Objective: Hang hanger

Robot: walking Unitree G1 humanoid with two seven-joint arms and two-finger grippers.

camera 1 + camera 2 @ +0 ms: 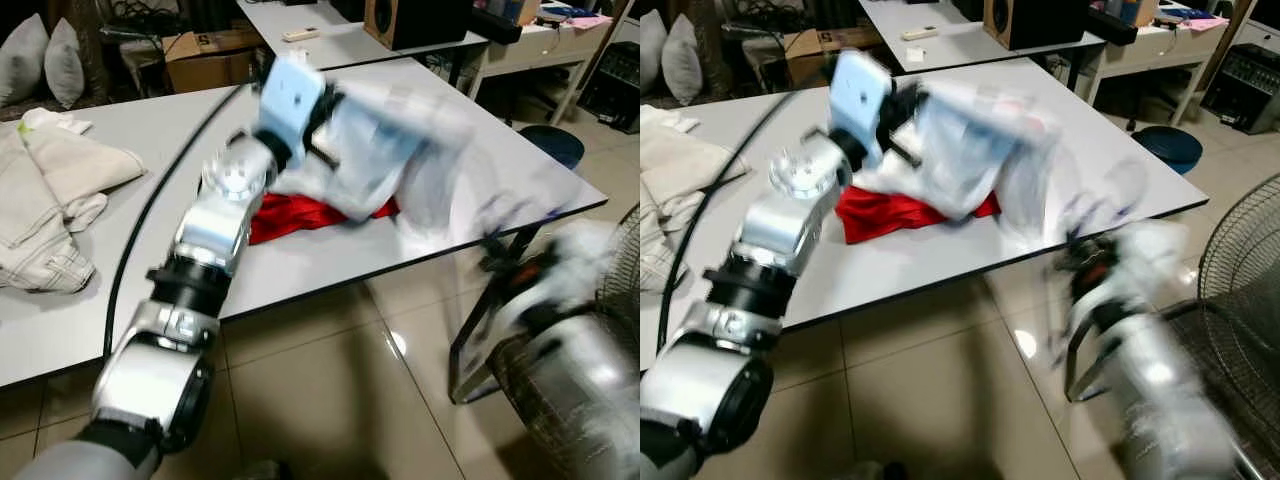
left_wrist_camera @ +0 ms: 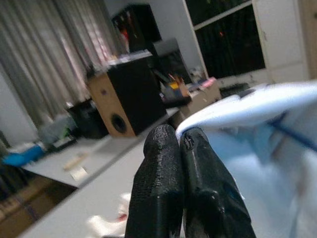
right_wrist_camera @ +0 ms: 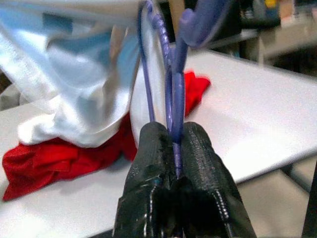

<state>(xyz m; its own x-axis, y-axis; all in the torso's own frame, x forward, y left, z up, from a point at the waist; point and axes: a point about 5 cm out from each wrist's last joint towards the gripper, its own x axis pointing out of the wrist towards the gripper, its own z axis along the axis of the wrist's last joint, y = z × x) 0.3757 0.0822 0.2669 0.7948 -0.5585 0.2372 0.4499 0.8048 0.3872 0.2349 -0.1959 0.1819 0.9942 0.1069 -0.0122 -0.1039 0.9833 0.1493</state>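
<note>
Right gripper point(image 3: 176, 163) clenched on purple hanger point(image 3: 174, 74), left gripper point(image 2: 181, 144) pinching pale shirt point(image 1: 370, 150) above red cloth point(image 1: 895, 215); bring hanger to shirt to put it inside

This looks like a workroom or lab-like office in a lived-in building rather than a kitchen or shop: long white tables point(image 1: 330, 255) stand on a tiled floor point(image 1: 330, 400), and a wooden-fronted loudspeaker point(image 1: 415, 20) sits on the far table. A cardboard box point(image 1: 205, 55), grey cushions point(image 1: 45, 60) and folded beige cloths point(image 1: 45, 190) lie about, with a wire-caged floor fan point(image 1: 1240, 270) nearby. Grey curtains point(image 2: 59, 64) and dark windows point(image 2: 228, 39) line the walls.
</note>
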